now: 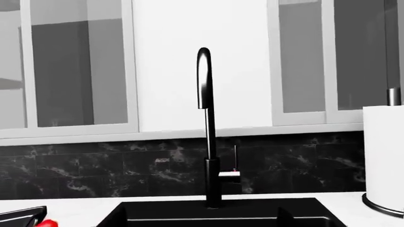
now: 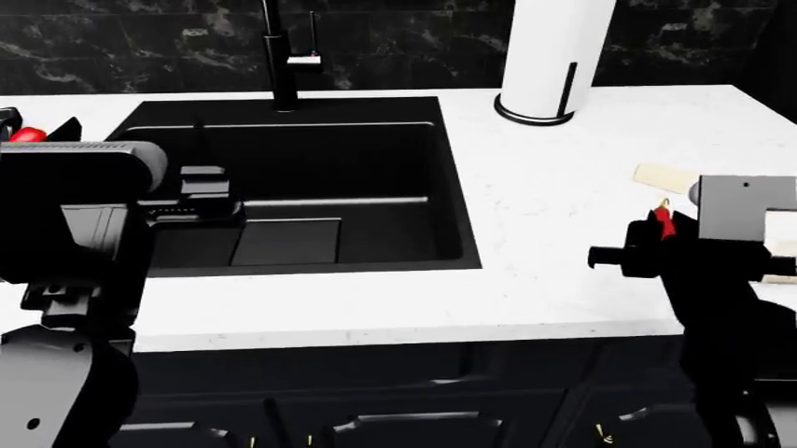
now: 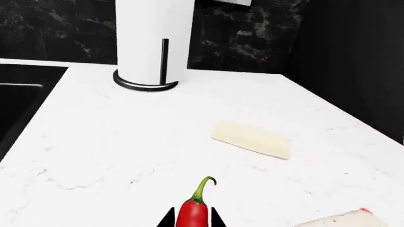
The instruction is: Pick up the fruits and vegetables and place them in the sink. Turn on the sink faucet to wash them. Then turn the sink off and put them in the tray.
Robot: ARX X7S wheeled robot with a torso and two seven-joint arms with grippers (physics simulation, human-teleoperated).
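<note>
My right gripper is shut on the slim red chili, whose green stem points forward, and holds it above the white counter right of the sink; the chili also shows in the head view. My left gripper hovers over the black sink, with its dark fingers spread wide and nothing between them. It faces the tall black faucet with its side lever block. A sliver of red, probably the bell pepper, lies beside a black edge at the counter's far left.
A white paper-towel roll on a black base stands behind the sink's right corner. A pale block lies on the counter ahead of the right gripper, and another pale item is close by. A dark wall closes the counter's right side.
</note>
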